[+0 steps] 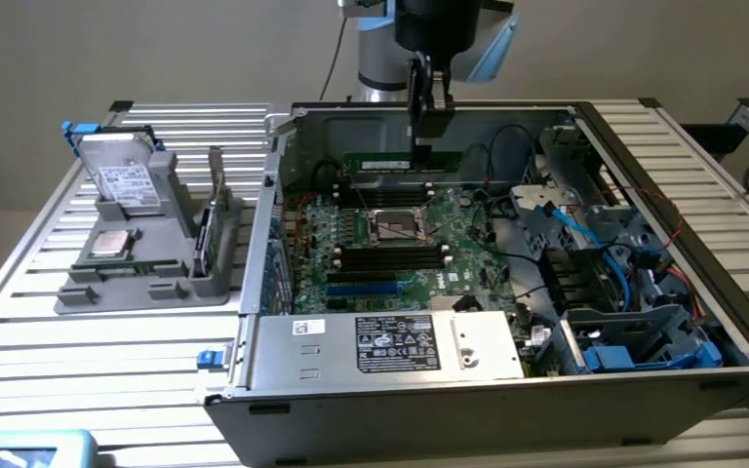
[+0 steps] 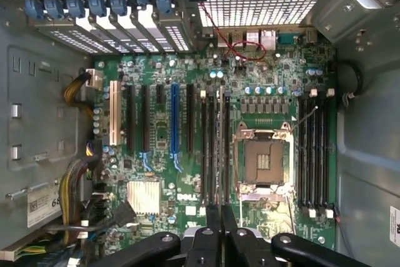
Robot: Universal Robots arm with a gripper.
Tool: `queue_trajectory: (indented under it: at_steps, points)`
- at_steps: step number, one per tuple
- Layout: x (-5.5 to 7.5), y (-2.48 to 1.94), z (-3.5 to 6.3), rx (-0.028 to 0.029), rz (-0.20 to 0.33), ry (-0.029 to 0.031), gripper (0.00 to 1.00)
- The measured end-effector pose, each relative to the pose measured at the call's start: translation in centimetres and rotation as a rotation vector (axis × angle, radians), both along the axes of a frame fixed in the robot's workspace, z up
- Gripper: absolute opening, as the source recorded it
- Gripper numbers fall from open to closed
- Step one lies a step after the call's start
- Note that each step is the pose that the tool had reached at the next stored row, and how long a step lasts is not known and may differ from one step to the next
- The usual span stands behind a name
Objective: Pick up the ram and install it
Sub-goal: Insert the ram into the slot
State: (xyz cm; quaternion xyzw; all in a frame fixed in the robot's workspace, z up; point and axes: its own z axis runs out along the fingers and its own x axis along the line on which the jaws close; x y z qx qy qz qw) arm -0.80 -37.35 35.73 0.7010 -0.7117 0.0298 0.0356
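In the exterior view the ram (image 1: 398, 162), a slim green stick, hangs level over the back part of the motherboard (image 1: 388, 249) inside the open computer case. My gripper (image 1: 427, 132) comes straight down from above and is shut on its top edge. The wrist view looks down the ram (image 2: 220, 148) edge-on: a thin dark line running out from between my fingertips (image 2: 213, 217), lying along the black memory slots (image 2: 209, 148) beside the empty processor socket (image 2: 262, 162). Whether the stick touches a slot I cannot tell.
The case walls (image 1: 277, 195) ring the board. A power supply (image 1: 401, 343) sits at the front, with blue cables and drive cages (image 1: 635, 292) on the exterior view's right. A grey fixture (image 1: 153, 258) with a hard drive (image 1: 128, 180) and a processor chip (image 1: 112, 244) stands on the table.
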Motion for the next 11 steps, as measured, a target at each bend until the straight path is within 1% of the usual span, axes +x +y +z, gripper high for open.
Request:
queue_trajectory:
  at_steps: [11]
  points:
    - [0.0, -0.01, -2.01, -0.0008, -0.001, -0.0001, 0.13]
